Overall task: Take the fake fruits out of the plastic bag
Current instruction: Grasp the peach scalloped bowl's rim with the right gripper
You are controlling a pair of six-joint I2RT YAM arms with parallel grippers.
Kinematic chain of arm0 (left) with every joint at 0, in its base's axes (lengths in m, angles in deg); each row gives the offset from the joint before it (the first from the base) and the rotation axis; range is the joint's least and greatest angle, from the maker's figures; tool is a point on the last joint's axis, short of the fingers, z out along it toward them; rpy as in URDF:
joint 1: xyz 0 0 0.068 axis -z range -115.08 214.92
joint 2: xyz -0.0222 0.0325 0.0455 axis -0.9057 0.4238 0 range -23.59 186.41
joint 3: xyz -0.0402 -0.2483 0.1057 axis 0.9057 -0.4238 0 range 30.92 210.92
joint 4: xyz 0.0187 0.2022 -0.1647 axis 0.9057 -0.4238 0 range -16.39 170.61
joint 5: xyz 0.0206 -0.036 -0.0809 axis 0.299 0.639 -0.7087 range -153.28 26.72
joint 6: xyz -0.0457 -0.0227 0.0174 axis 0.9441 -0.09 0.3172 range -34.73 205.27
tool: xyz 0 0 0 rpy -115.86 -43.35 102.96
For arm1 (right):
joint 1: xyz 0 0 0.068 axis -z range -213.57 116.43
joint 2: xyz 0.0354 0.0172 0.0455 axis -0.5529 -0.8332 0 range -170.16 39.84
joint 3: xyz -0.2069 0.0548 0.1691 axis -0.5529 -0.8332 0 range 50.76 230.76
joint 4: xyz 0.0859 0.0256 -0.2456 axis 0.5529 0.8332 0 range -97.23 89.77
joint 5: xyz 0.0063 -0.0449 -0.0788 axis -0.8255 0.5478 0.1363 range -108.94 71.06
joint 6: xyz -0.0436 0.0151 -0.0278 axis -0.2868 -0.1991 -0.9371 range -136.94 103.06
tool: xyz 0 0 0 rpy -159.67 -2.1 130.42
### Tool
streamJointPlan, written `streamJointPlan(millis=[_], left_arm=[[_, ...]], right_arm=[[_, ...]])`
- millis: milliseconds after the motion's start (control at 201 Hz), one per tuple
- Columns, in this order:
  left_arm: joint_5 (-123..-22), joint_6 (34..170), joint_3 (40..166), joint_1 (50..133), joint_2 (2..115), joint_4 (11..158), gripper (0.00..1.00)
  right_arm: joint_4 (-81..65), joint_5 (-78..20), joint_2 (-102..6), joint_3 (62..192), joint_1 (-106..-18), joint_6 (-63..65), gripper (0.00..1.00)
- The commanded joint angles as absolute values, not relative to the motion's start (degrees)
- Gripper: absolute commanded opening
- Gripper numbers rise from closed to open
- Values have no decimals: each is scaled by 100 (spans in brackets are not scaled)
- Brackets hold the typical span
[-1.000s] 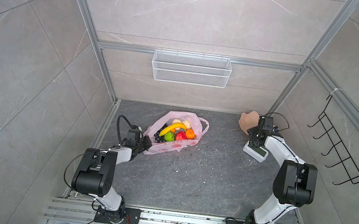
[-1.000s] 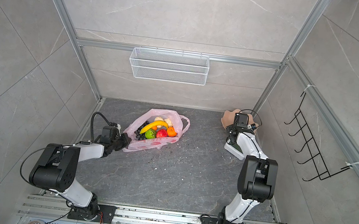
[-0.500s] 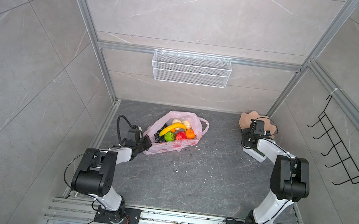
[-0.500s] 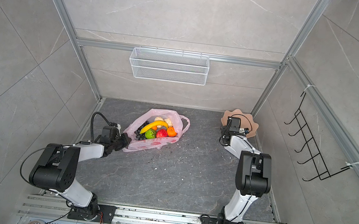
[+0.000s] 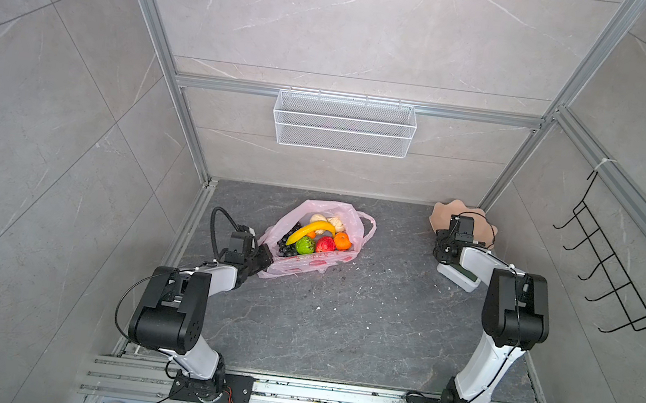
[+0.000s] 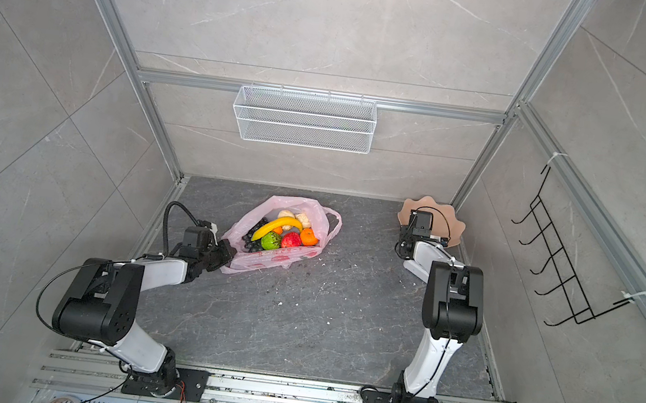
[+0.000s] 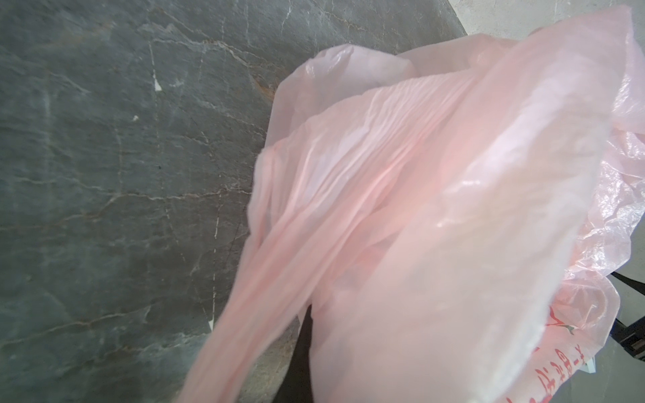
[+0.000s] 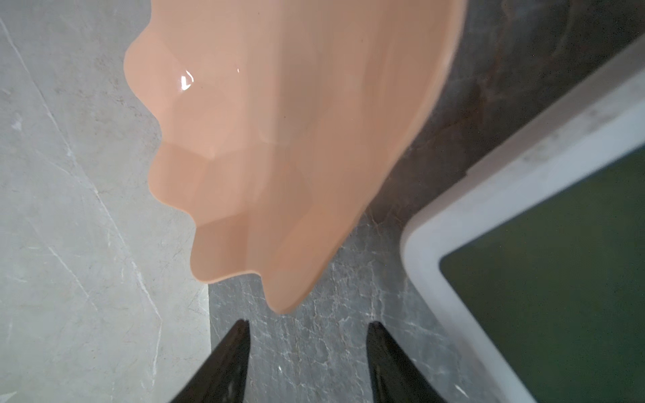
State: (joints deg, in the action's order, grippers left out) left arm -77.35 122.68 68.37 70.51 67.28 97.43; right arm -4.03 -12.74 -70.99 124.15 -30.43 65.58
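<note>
L pincer (image 5: 264, 257), mid-left in a top view, is clamped together on the left edge of the plastic bag (image 5: 307, 266). Bag lies on the dark surface (image 5: 340, 322), centre frame, mouth open. Fake fruits (image 5: 317, 237) are all inside: grapes (image 5: 286, 245), green piece (image 5: 304, 245), apple (image 5: 325, 244), tangerine (image 5: 342, 241), banana (image 5: 311, 228), cream lumps (image 5: 317, 218) at the back. R pincer (image 8: 309, 328), upper right in the top views, has its tips apart w/ nothing between, just short of the peach dish (image 8: 296, 139). White box (image 8: 450, 226) sits beside it.
</note>
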Motion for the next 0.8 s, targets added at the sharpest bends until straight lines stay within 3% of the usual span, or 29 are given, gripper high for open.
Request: streamJointPlan(millis=[0, 378, 792], left_arm=[[-7856, 12216, 6863, 7037, 6649, 9929, 2], [-7849, 12205, 6866, 7037, 6639, 9929, 3], [-7819, 12189, 6855, 7037, 6605, 9907, 3]], right_arm=[[-274, -1180, -7293, 12706, -2967, 6810, 55], [-40, -1550, -7803, 13141, -2838, 7257, 46], [58, -1942, -7858, 13109, -2785, 7596, 15]])
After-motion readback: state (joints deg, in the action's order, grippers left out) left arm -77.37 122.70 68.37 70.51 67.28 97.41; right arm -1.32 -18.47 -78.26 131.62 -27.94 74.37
